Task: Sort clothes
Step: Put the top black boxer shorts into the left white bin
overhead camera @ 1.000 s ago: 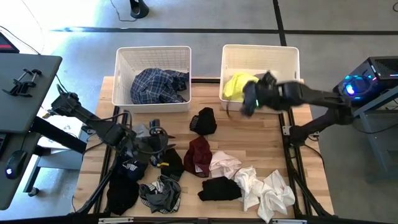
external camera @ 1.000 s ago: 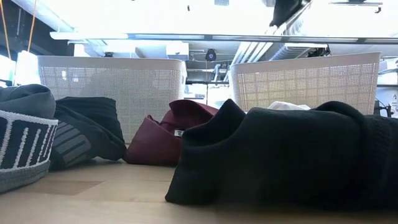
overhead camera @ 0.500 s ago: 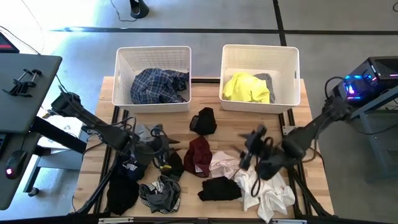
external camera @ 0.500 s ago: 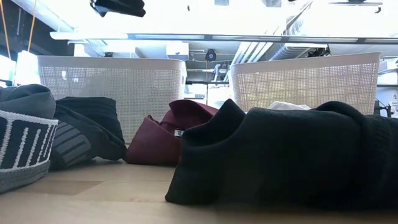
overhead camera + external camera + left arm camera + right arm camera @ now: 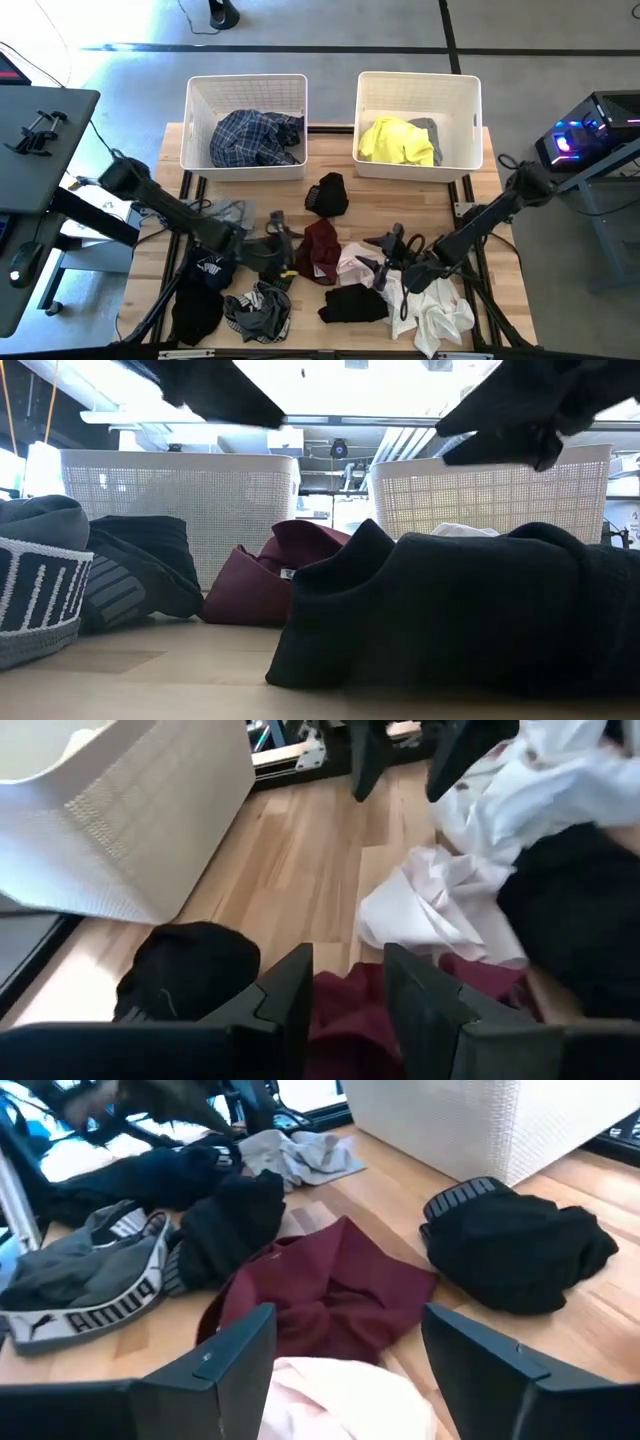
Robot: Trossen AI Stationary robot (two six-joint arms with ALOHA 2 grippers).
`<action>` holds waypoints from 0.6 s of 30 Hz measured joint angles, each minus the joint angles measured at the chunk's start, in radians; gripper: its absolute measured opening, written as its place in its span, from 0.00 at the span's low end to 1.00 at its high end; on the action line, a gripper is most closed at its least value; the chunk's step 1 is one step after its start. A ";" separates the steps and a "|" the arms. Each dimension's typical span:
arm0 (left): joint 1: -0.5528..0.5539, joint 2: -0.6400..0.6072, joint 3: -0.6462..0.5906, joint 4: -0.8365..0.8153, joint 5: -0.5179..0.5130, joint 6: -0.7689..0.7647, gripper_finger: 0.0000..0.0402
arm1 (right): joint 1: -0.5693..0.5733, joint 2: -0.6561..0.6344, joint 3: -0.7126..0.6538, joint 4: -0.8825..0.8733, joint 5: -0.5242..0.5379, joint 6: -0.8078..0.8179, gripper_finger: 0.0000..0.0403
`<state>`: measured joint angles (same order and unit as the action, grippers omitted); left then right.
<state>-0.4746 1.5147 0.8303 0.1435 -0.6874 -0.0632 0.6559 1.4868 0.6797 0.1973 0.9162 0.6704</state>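
The landmark is the crumpled maroon fabric garment lying near the middle of the light wooden slatted table.

Left gripper: positioned just beside the maroon garment, on its left-arm side and above it. Its two dark fingers stand a narrow gap apart with nothing between them; the left wrist view shows maroon cloth directly below the gap.

Right gripper: positioned near the maroon garment on the opposite side, over the pale pink soft garment. Its fingers are spread wide and hold nothing.

Clothes relative to the maroon garment:
- A small black fabric garment lies just behind it, toward the bins.
- A flat black garment lies in front of it, beside a heap of white crumpled cloth.
- A grey garment with a lettered black-and-white waistband and further black pieces lie on its left-arm side.

Well behind the maroon garment stand two white rectangular plastic bins. The left bin contains a blue plaid garment. The right bin contains a neon yellow garment with a grey piece beside it.
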 joint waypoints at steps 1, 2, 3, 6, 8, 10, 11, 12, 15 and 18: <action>0.007 0.029 0.000 0.038 0.000 0.014 0.27 | -0.006 0.012 -0.006 0.028 0.009 -0.008 0.59; 0.015 0.056 0.000 0.075 -0.003 0.022 0.27 | -0.013 0.025 -0.008 0.049 0.023 -0.017 0.59; 0.025 0.082 0.000 0.116 -0.012 0.024 0.27 | -0.021 0.038 -0.008 0.064 0.033 -0.023 0.59; 0.077 0.145 0.010 0.167 -0.016 -0.090 0.28 | -0.050 0.078 -0.008 0.102 0.036 -0.050 0.59; 0.117 0.189 0.028 0.169 0.012 -0.107 0.30 | -0.068 0.097 -0.008 0.128 0.031 -0.074 0.59; 0.151 0.233 0.046 0.152 0.019 -0.104 0.33 | -0.081 0.111 -0.008 0.147 0.026 -0.092 0.59; 0.168 0.255 0.059 0.148 0.022 -0.092 0.35 | -0.085 0.117 -0.008 0.153 0.026 -0.098 0.59; 0.184 0.275 0.073 0.147 0.023 -0.077 0.37 | -0.088 0.121 -0.008 0.163 0.025 -0.105 0.59; 0.232 0.327 0.124 0.145 0.022 -0.018 0.44 | -0.089 0.122 -0.008 0.173 0.023 -0.114 0.59; 0.273 0.373 0.173 0.139 0.021 0.044 0.53 | -0.089 0.123 -0.008 0.172 0.020 -0.112 0.59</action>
<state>-0.2021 1.8873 1.0029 0.2824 -0.6662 -0.0196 0.5671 1.6095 0.6720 0.3695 0.9363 0.5579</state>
